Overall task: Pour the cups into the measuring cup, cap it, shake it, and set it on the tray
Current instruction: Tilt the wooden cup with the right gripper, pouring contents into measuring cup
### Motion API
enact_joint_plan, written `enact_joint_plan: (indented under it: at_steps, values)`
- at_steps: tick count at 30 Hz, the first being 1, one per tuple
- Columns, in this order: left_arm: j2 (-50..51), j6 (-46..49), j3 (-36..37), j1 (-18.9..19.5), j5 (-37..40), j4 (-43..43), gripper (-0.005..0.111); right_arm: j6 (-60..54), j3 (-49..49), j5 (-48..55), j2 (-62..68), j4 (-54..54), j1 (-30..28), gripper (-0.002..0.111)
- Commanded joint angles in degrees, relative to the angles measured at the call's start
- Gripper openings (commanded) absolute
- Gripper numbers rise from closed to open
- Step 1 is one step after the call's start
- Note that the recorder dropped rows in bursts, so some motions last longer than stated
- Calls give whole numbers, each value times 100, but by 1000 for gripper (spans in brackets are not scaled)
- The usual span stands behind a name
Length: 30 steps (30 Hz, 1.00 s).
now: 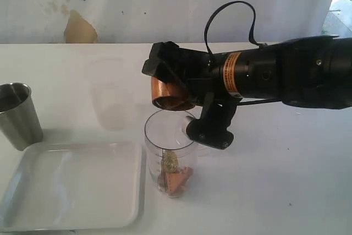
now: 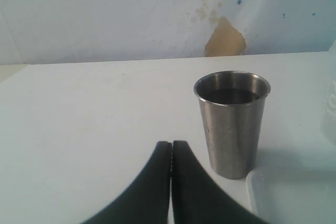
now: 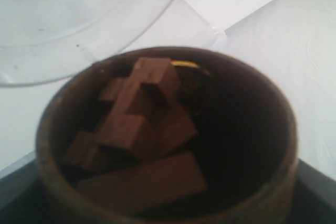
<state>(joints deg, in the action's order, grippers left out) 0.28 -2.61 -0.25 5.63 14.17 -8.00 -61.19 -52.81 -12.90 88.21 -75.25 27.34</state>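
Observation:
My right gripper [image 1: 169, 83] grips the brown wooden cup [image 1: 165, 93] and holds it tipped on its side just above the rim of the clear measuring cup [image 1: 169, 152]. In the right wrist view the wooden cup [image 3: 262, 129] fills the picture with several brown blocks [image 3: 142, 129] still inside, and the measuring cup's rim [image 3: 79, 72] lies beyond it. A few brown pieces [image 1: 177, 180] lie at the bottom of the measuring cup. The steel tumbler [image 1: 19, 115] stands upright at the far left. My left gripper [image 2: 171, 145] is shut and empty, a little short of the tumbler [image 2: 232, 124].
The white tray [image 1: 71, 185] lies at the front left, right beside the measuring cup, and its corner [image 2: 294, 198] shows next to the tumbler. A frosted unmarked cup [image 1: 110, 94] stands behind the tray. The right arm spans the table's right half.

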Motion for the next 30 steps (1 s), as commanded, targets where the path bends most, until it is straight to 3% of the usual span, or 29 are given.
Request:
enact_joint_plan:
  at_steps: [1,13,22,30]
  values:
    - [-28,-13,25,-12,-44,24,1,-53,-43,-25,-82,49,13,0]
    - [-28,-13,25,-12,-44,24,1,-53,-43,686,-71,49,13,0]
    - [-28,-13,25,-12,-44,24,1,-460,-43,588,-71,49,13,0]
    - [-28,-13,25,-12,-44,24,1,96,-43,433,-71,49,13,0]
